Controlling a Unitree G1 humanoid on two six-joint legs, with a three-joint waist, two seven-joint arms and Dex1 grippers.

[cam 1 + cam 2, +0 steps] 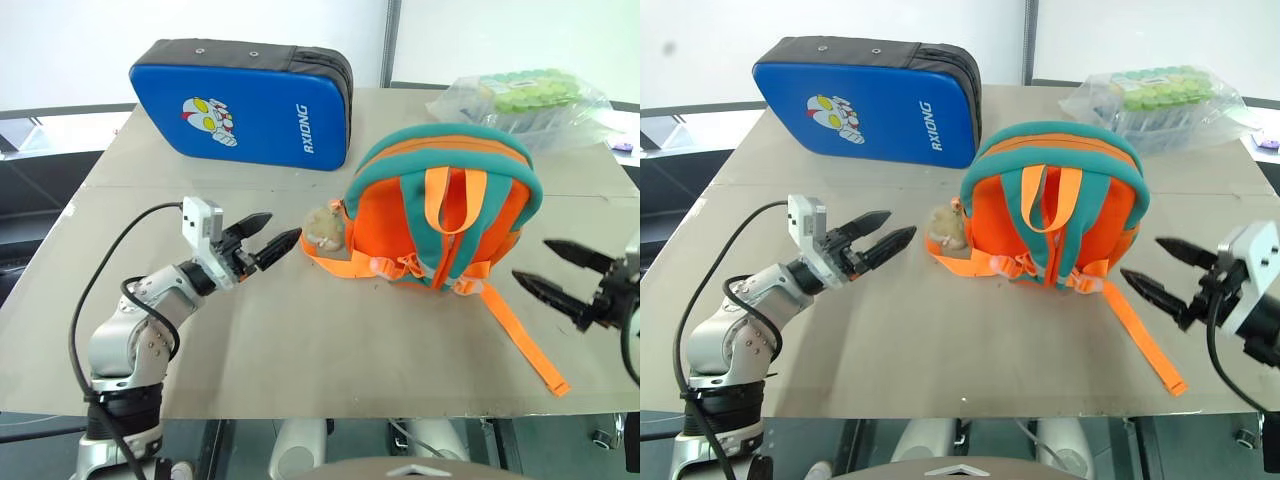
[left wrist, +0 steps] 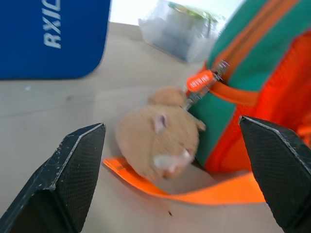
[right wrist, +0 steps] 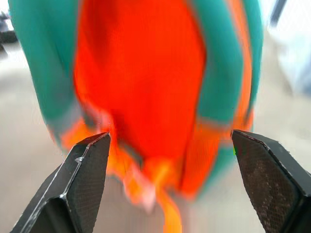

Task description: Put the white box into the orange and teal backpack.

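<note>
Backpack (image 1: 440, 205) is standing upright near the middle of the table (image 1: 300, 340), toward its right half, straps facing the robot, one orange strap trailing toward the front right corner. Teal zipper band is looking closed along the top as far as the head views are showing. White box isn't lying anywhere on the table, so it is probably sitting inside already and the task is looking done or nearly done; can't confirm what the bag is holding.

Left gripper (image 1: 262, 240) is hovering just left of the plush charm (image 1: 323, 228), jaws wide open, holding nothing, touching nothing. Right gripper (image 1: 1160, 272) is hovering right of the backpack near the right edge, jaws also spread wide, empty, clear of the bag and strap.

Blue pad (image 1: 245, 105) is leaning at the back left edge, plastic bag (image 1: 525, 100) sitting at the back right corner.
</note>
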